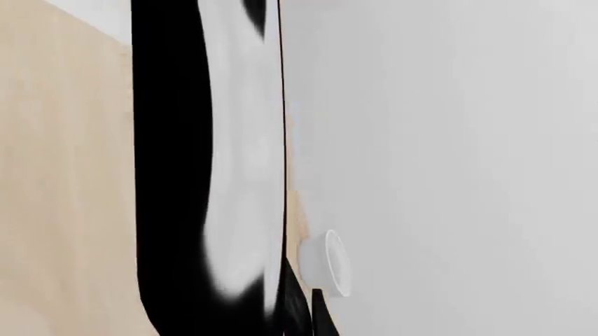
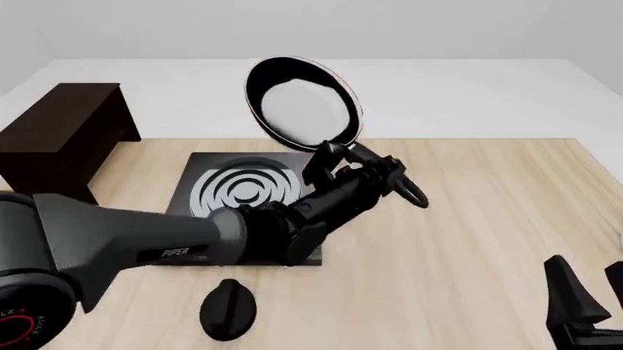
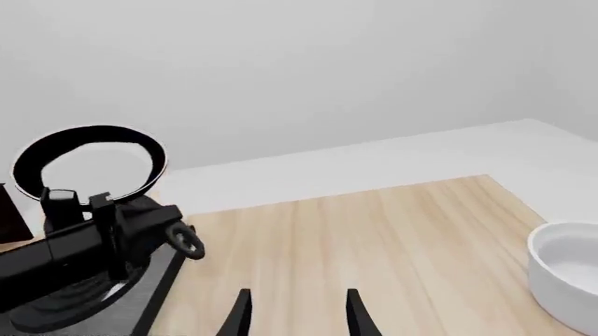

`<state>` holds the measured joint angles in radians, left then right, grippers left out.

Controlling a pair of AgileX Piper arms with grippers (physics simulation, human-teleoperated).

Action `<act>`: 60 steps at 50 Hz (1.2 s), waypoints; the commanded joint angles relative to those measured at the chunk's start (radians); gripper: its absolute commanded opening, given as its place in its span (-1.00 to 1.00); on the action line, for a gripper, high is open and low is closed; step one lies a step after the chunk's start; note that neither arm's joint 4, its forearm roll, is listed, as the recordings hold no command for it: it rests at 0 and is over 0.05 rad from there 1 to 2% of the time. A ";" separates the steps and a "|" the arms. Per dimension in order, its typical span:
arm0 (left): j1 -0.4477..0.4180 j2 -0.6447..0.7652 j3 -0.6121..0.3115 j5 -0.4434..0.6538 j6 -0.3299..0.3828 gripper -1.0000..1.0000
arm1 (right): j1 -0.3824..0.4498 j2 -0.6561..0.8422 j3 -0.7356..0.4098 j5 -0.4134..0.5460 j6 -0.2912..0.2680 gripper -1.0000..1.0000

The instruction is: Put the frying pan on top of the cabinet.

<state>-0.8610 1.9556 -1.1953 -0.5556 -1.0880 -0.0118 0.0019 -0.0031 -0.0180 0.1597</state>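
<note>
Half done, I judge: left hand (image 2: 326, 157) clamped on the lifted frying pan (image 2: 302, 106); cabinet (image 2: 63, 124) at the tabletop's far-left corner waits bare; right hand (image 3: 294, 311) apart, idle

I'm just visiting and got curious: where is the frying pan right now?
In the front view, the frying pan is up in the air, tilted, held by the left gripper above the far edge of the stove plate, right of the cabinet.

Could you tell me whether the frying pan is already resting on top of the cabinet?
No, the frying pan is held up in the air by the left gripper, well apart from the cabinet.
</note>
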 commanded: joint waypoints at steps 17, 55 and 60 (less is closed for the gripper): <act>0.304 -0.256 0.053 -0.004 -0.020 -1.00 | 0.010 0.002 0.001 0.002 -0.027 1.00; 0.624 -0.205 0.023 -0.075 -0.127 -1.00 | 0.012 0.019 -0.003 0.000 -0.053 1.00; 0.667 -0.199 0.026 -0.088 -0.128 -1.00 | 0.016 0.019 0.002 -0.003 -0.056 1.00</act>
<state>-0.2689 1.7376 -1.1482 -0.6089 -1.1999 0.0014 0.0193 -0.0096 -0.0139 0.1082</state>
